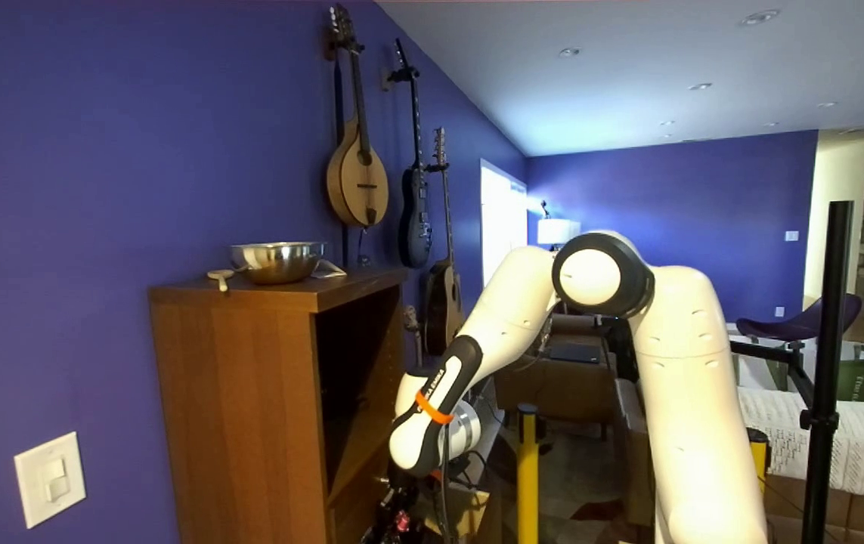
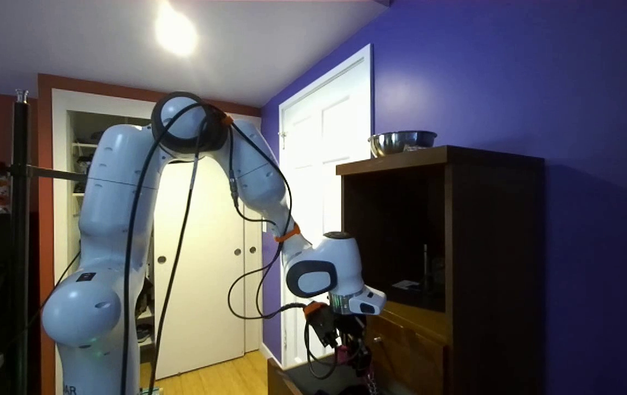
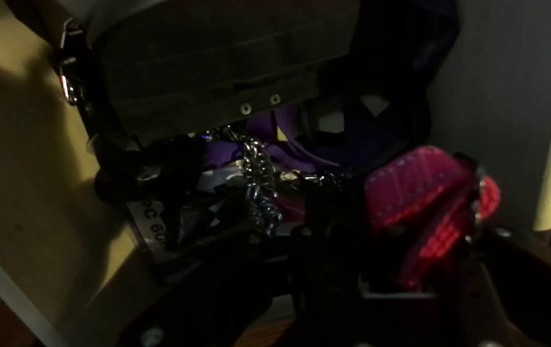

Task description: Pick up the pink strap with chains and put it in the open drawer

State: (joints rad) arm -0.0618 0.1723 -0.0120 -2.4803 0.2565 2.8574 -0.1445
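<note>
The pink strap (image 3: 412,185) is bunched up between the dark fingers of my gripper (image 3: 398,217) in the wrist view and fills the gap between them. Small metal links lie along the strap's right edge. In an exterior view the strap (image 2: 342,354) shows at the gripper (image 2: 354,351), with a chain hanging below. A bit of pink also shows in an exterior view (image 1: 402,521). The gripper points down over the open drawer (image 2: 280,379), whose tan side (image 3: 10,144) shows in the wrist view. The fingertips are very dark, and the strap's lower end is partly hidden.
The drawer holds a dark bag with snaps (image 3: 217,72), purple straps (image 3: 275,130) and a silver chain (image 3: 258,178). The wooden cabinet (image 1: 243,408) stands behind, with a dark upper compartment and a metal bowl (image 1: 277,264) on top. A yellow post (image 1: 528,476) stands near the arm.
</note>
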